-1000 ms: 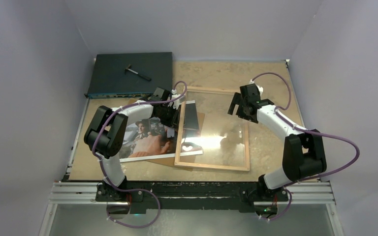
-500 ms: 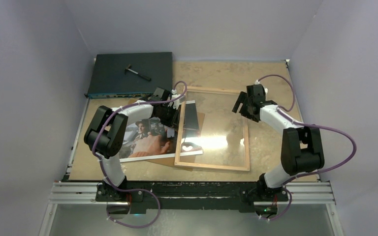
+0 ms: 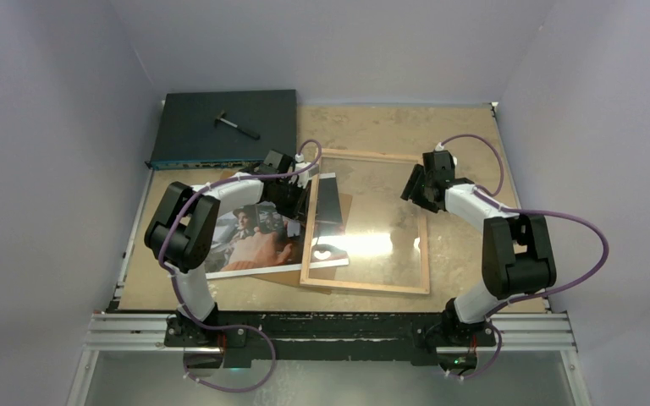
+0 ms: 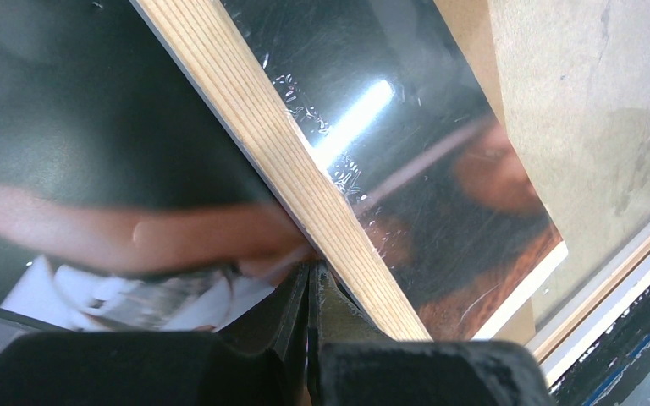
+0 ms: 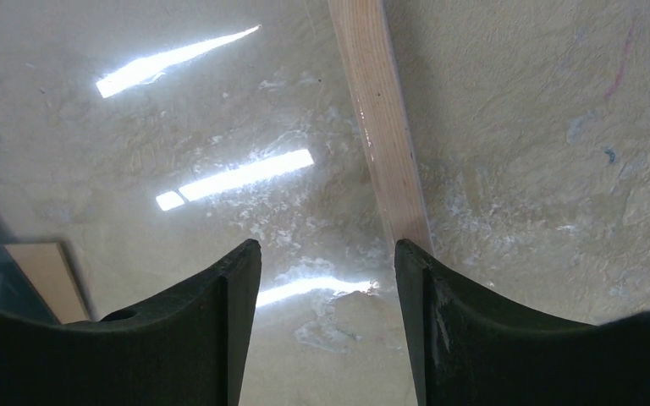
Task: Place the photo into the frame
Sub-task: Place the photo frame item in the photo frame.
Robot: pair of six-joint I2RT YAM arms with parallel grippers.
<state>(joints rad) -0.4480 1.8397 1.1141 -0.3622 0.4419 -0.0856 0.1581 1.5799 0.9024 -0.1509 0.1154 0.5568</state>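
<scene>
Photo: the photo (image 3: 254,241) face up on the left half of the table (image 3: 372,127), over a brown backing board (image 3: 283,277); right-hand strip beneath the left rail of the frame and showing through the pane.
Frame: the frame (image 3: 364,286) flat, wood back upward, centre-right; rest of the pane bare over the tabletop; nothing seated inside.
Left gripper: left gripper (image 4: 309,292) with fingers pressed together; tips down at the rail's outer edge where it crosses the print; impossible to tell whether paper is nipped between them.
Right gripper: right gripper (image 5: 328,254) with jaws apart, low over the far part of the frame's right side; one finger above the right rail, the other above the glass; nothing between them.
Done: both pieces laid out and overlapping; no more than that.
Left: print not inside the wooden border; judged to need drawing clear of the rail, then laying onto the pane from above and squaring within the rails; backing board afterwards, probably.
Progress: early.
</scene>
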